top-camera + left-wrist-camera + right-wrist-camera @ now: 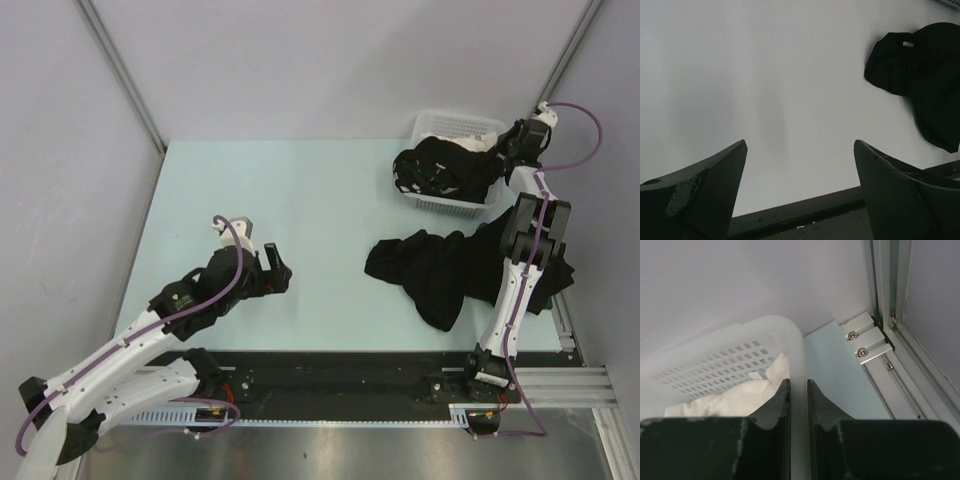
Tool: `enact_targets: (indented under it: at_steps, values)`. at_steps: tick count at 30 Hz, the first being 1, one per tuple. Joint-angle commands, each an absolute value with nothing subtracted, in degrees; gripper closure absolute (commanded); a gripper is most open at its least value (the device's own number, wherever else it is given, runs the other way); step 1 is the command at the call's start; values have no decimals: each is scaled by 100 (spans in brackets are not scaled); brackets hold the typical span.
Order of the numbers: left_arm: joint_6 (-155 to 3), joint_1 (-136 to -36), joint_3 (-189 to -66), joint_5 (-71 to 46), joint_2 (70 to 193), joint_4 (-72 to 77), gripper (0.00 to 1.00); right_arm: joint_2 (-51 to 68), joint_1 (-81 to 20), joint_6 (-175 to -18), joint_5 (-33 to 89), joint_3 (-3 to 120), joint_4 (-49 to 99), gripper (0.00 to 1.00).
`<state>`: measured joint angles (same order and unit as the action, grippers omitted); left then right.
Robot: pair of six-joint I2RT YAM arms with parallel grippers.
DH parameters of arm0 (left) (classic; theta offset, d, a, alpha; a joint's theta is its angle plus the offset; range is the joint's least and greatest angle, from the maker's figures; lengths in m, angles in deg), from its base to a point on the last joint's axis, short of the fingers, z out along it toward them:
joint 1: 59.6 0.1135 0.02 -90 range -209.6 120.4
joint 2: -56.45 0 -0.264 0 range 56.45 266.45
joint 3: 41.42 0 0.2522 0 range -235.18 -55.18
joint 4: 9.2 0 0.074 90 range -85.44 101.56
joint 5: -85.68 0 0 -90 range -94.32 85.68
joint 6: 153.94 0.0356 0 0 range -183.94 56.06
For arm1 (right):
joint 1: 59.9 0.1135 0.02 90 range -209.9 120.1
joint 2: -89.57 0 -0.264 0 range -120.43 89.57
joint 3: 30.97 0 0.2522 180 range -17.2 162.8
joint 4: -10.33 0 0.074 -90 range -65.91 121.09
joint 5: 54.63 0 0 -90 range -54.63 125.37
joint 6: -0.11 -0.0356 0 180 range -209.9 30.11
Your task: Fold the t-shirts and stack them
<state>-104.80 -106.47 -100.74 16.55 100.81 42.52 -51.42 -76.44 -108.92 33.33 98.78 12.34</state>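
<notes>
Black cloth sits in 2 spots on the pale green table (300,190). 1 bundle of black t-shirts (440,165) is heaped in the white slotted basket (470,127) at the far right corner, spilling over its near rim. A second, crumpled t-shirt (435,275) lies on the table just in front of the basket, right of centre, and its right part runs under the right arm (525,250).

The right gripper (508,145) reaches to the basket's far right corner. Its wrist camera shows the 2 fingers (775,405) clenched on the thin basket rim (797,370), 1 finger inside and 1 outside, with the plastic pinched between them. White cloth (735,400) lies inside the basket beside the inner finger. An aluminium frame rail (880,355) runs along the table edge beyond.

The left gripper (275,272) hangs high over the table left of centre, well apart from both lots of cloth. It is released, with its 2 fingers (705,200) spread wide over bare surface. In its wrist view the crumpled t-shirt (925,75) shows at the upper right, with a small white tab (908,44) on it.
</notes>
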Motion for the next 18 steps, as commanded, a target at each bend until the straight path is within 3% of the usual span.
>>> enact_targets:
  at_steps: [1, 14, 15, 18]
  values:
    - [-10331, -10697, -10194, 1590, 10084, 4077, 7, -5035, -7757, -11301, 3915, 10549, -579, 99]
    - [-10244, -10706, -10062, 1441, 10066, 3840, 7, -4930, -7590, -11591, 3590, 10049, -535, 70]
    - [-10244, -10706, -10054, 1397, 10075, 3814, 7, -4895, -7555, -11556, 3598, 9987, -535, 59]
    - [-10191, -10706, -10010, 1291, 10101, 3691, 7, -4851, -7476, -11582, 3388, 9768, -570, 43]
